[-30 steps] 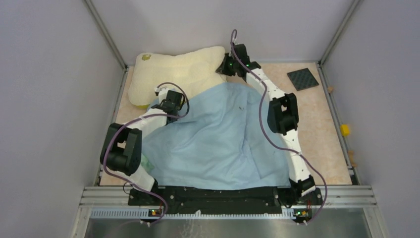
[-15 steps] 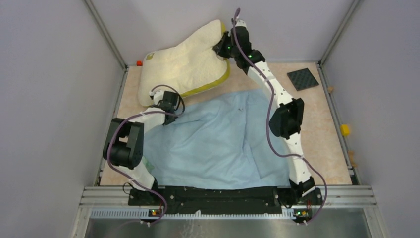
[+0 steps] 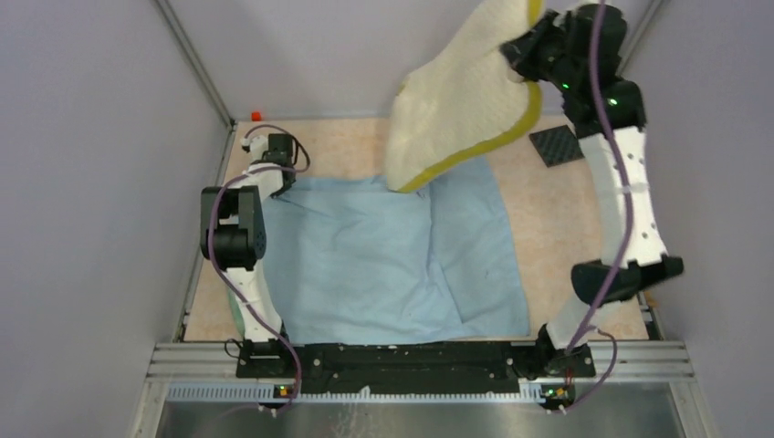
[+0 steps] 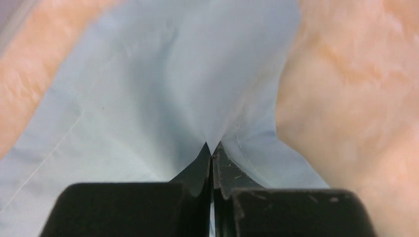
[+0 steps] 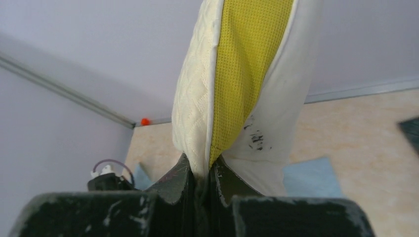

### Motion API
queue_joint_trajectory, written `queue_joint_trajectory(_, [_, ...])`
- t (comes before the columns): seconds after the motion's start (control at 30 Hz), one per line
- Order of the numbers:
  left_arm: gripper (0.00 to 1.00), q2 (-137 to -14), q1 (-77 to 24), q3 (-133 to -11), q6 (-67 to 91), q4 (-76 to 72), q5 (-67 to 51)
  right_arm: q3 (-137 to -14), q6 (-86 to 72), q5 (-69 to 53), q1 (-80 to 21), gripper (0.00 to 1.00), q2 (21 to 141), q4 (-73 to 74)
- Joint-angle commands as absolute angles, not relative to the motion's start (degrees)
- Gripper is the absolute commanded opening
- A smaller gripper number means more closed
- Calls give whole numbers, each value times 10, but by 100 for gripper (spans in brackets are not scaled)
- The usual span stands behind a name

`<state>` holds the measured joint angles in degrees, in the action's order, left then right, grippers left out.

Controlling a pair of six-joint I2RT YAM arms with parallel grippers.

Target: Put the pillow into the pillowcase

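The light-blue pillowcase (image 3: 392,265) lies spread flat on the table. My left gripper (image 3: 277,173) is shut on its far-left corner; in the left wrist view the fabric (image 4: 163,89) bunches into the closed fingertips of that gripper (image 4: 212,148). My right gripper (image 3: 522,46) is raised high at the back right, shut on the middle of a short edge of the cream-white pillow (image 3: 456,100), which hangs in the air above the pillowcase's far edge. The right wrist view shows the pillow (image 5: 197,98) with its yellow band (image 5: 247,64) pinched in that gripper (image 5: 202,170).
A dark square mat (image 3: 557,144) lies at the back right of the beige table (image 3: 566,228). A small red item (image 3: 256,116) sits in the back-left corner. Grey walls enclose three sides; a yellow item (image 3: 635,239) sits on the right rail.
My right gripper lifted the pillow off the table, up and to the right. My left gripper pulled the pillowcase corner toward the back left, and the case spread flatter.
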<state>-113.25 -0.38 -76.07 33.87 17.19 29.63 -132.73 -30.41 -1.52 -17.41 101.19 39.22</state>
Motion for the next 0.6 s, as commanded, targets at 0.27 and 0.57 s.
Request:
queue_joint_trajectory(0.27, [23,-1220,16,-993,204,198,296,-928,-229,130,-42,50,752,535])
queue_joint_trajectory(0.57, [96,-1140,-53,-996,178,231,183,-922,-207,206,-68,81,749,542])
